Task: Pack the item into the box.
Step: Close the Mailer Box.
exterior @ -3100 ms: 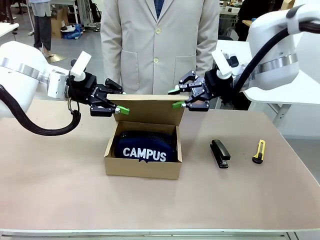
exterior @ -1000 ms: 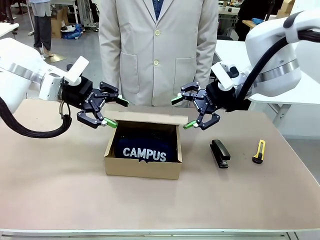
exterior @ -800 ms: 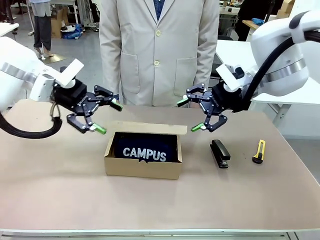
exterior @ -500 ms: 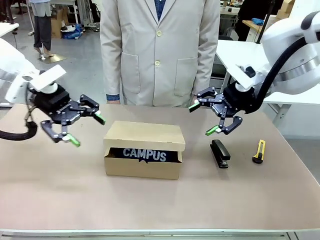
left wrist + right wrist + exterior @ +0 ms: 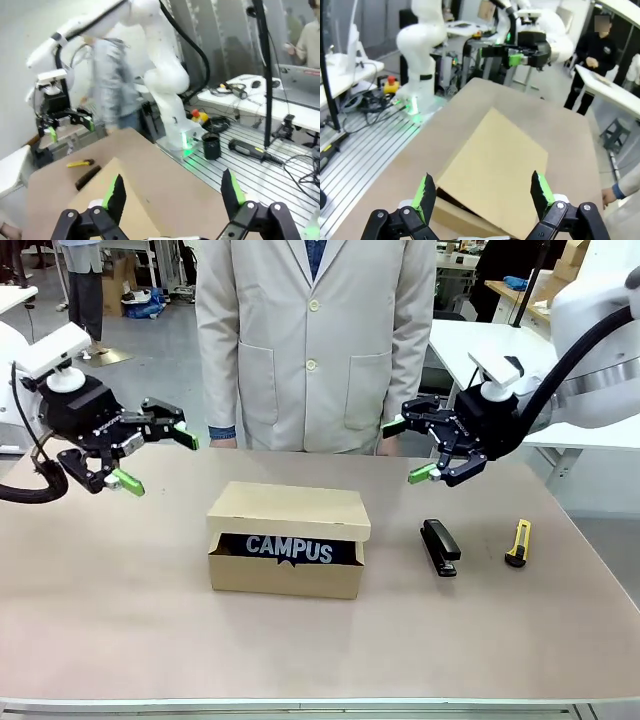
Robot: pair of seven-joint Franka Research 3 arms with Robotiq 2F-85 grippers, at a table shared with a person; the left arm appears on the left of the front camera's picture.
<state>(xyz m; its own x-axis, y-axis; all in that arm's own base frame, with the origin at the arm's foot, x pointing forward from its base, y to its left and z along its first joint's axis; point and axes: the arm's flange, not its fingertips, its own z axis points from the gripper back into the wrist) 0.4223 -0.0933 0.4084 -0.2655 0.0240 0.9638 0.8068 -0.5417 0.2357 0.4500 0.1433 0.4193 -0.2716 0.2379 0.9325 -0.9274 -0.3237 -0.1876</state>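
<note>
**Lid down, arms drawn back**

Now the box (image 5: 288,540) sits centre frame on the counter (image 5: 320,640), its flap lowered since a moment ago, the item (image 5: 290,548) showing through the front gap. Left gripper (image 5: 148,454) and right gripper (image 5: 412,451), fingers wide and empty, have retreated to upper left and upper right. Packing looks essentially done.

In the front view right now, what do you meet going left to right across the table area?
left gripper → box with the pouch showing under its lowered lid → right gripper → black stapler → yellow utility knife
</note>
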